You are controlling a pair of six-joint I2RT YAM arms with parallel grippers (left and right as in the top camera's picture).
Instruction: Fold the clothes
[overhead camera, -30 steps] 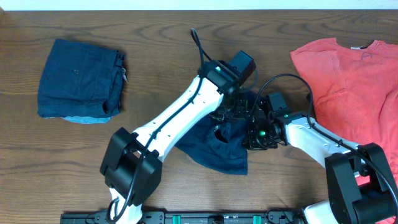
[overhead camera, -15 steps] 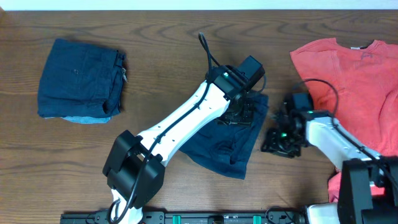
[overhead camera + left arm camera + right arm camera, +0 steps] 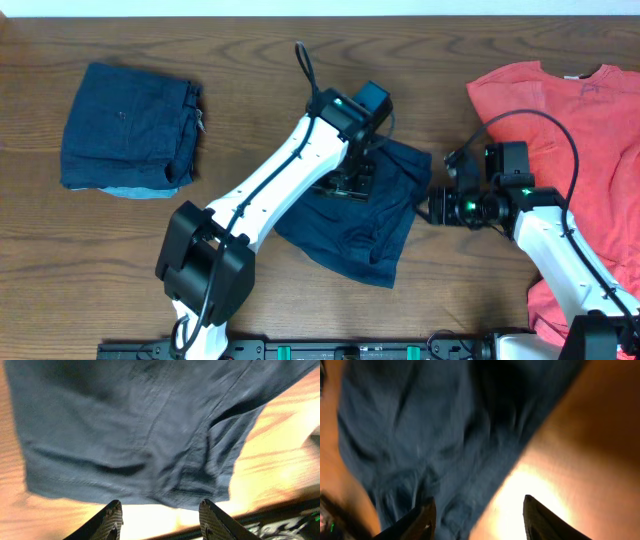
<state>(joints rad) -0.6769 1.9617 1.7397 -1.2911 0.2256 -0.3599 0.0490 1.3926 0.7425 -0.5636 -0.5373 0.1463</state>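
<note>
A crumpled dark blue garment [image 3: 358, 225] lies in the middle of the table and fills the left wrist view [image 3: 135, 425] and the right wrist view [image 3: 430, 435]. My left gripper [image 3: 350, 182] hovers over its upper left part, open and empty [image 3: 161, 516]. My right gripper [image 3: 432, 208] is just off the garment's right edge, open and empty [image 3: 477, 515]. A folded dark blue garment [image 3: 130, 130] lies at the far left. A red shirt [image 3: 570, 150] lies spread at the right.
The wooden table [image 3: 240, 60] runs to a pale back edge at the top. A black rail with green parts [image 3: 320, 350] lines the front edge. The right arm lies over the red shirt's lower left part.
Both grippers have let go of the middle garment, which now lies flatter. The right gripper has drawn back to the right, off the cloth. The left gripper shifted slightly left.
</note>
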